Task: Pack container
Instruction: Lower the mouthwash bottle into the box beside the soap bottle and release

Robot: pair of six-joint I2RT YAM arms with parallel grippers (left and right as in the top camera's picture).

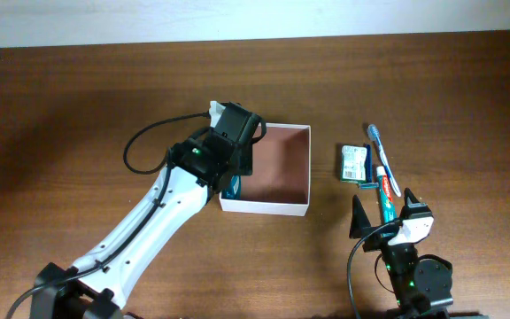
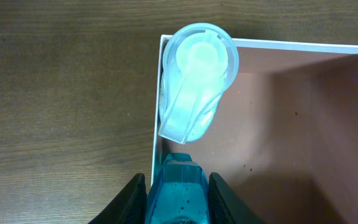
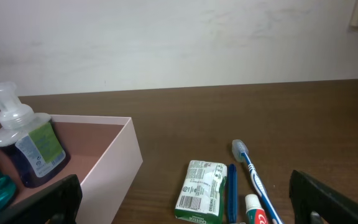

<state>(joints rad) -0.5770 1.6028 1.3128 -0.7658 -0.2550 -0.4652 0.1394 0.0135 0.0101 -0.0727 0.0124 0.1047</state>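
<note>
At the container's (image 1: 309, 168) nine-o'clock wall, the left gripper (image 2: 178, 186), partly closed, clamps a teal bottle (image 2: 178, 208), pump bottle (image 2: 194, 81) at its twelve; the right gripper (image 3: 188, 202) gapes empty.

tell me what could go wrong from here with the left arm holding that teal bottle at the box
1. The left gripper holds the teal bottle right beside the pump bottle; lowering it might tip the pump bottle.
2. The teal bottle hangs close to the thin wall of the container and may catch the rim.
3. The toothbrush, toothpaste and packet lie crowded, so the open right gripper may nudge neighbours.
</note>
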